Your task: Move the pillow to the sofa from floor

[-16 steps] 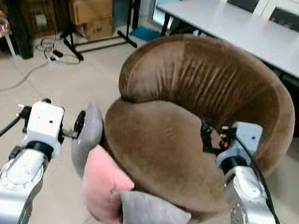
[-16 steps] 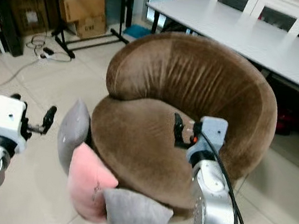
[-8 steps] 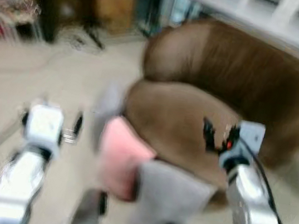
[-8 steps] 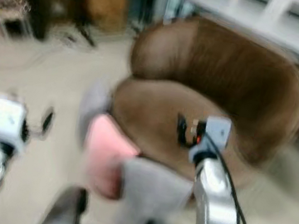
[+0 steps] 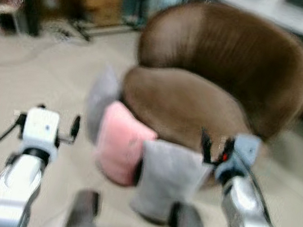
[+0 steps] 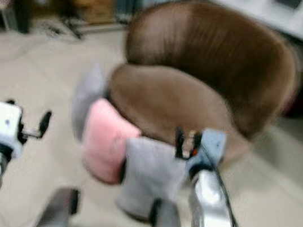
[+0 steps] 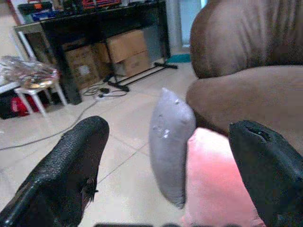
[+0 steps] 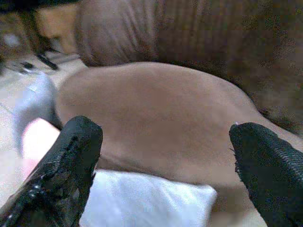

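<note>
Three pillows stand on the tiled floor against the front of a round brown sofa chair point(image 5: 200, 92): a grey one point(image 5: 100, 103) on the left, a pink one point(image 5: 120, 149) in the middle, and a lighter grey one point(image 5: 167, 179) nearest me. My left gripper point(image 5: 47, 122) is open, held in the air left of the pink pillow; in the left wrist view its fingers point(image 7: 66, 175) frame the grey pillow point(image 7: 170, 137). My right gripper point(image 5: 217, 149) is open, just right of the front grey pillow and level with the seat; its wrist view looks across the seat cushion point(image 8: 156, 109).
A white table point(image 5: 302, 22) stands behind the sofa chair. At the back left are cardboard boxes point(image 7: 125, 49), a dark shelf, a stand with cables on the floor and a small white stool point(image 7: 33, 92). Bare floor point(image 5: 26, 72) lies to the left. My own legs point(image 5: 82, 212) show at the bottom.
The camera has tipped down and the picture has blurred, so the pillows and my legs show more fully. Both grippers stay open but have come down well lower.
</note>
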`<state>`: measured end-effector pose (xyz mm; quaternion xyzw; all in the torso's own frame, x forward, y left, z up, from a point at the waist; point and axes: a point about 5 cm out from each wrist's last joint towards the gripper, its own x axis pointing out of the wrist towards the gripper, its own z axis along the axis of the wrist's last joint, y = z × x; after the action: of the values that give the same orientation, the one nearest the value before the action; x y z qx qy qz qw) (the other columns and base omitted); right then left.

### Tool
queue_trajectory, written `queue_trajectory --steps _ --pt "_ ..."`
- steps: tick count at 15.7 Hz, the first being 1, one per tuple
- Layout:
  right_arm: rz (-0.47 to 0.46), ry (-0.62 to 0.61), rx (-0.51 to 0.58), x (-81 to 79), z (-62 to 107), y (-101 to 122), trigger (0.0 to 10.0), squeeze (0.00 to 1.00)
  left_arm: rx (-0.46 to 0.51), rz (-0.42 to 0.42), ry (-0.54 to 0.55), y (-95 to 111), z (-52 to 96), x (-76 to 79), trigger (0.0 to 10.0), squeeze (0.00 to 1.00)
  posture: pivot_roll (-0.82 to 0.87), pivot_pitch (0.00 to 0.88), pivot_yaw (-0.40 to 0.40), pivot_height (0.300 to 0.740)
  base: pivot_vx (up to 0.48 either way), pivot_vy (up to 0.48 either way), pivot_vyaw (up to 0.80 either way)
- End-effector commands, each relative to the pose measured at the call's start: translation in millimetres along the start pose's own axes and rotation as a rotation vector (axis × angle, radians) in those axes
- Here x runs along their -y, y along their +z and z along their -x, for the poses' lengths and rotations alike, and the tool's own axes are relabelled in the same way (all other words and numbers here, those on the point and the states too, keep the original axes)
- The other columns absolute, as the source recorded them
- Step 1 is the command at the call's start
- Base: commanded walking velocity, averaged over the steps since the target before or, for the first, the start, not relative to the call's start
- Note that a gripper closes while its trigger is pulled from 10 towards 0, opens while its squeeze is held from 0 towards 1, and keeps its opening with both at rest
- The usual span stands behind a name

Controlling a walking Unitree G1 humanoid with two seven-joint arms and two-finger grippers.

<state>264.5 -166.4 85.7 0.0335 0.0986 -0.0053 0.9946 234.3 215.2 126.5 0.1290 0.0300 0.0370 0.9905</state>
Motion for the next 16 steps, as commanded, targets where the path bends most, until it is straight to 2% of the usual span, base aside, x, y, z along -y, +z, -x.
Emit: queue_trajectory --steps 1,4,12,16 --pt "0.021 -0.011 0.038 1.8 -3.3 11 10.0 0.0 0.017 0.014 -0.02 2 0.0 3.1 10.0 0.0 -0.07 0.0 -0.031 0.578 0.0 0.0 0.0" --pt "0.026 -0.009 0.035 0.0 -2.6 10 10.0 0.0 0.021 0.018 -0.032 2 1.4 4.0 10.0 0.0 -0.07 0.0 -0.032 0.578 0.18 0.0 0.0" --pt "0.042 -0.009 0.031 -2.0 -2.8 8 10.0 0.0 0.026 0.007 -0.046 2 0.6 5.9 10.0 0.0 -0.07 0.0 -0.03 0.578 0.343 0.0 0.0" --pt "0.038 0.044 0.027 -9.2 -4.7 9 10.0 0.0 0.028 -0.001 -0.042 3 -0.1 4.8 10.0 0.0 -0.06 0.0 -0.034 0.578 0.322 0.0 0.0"
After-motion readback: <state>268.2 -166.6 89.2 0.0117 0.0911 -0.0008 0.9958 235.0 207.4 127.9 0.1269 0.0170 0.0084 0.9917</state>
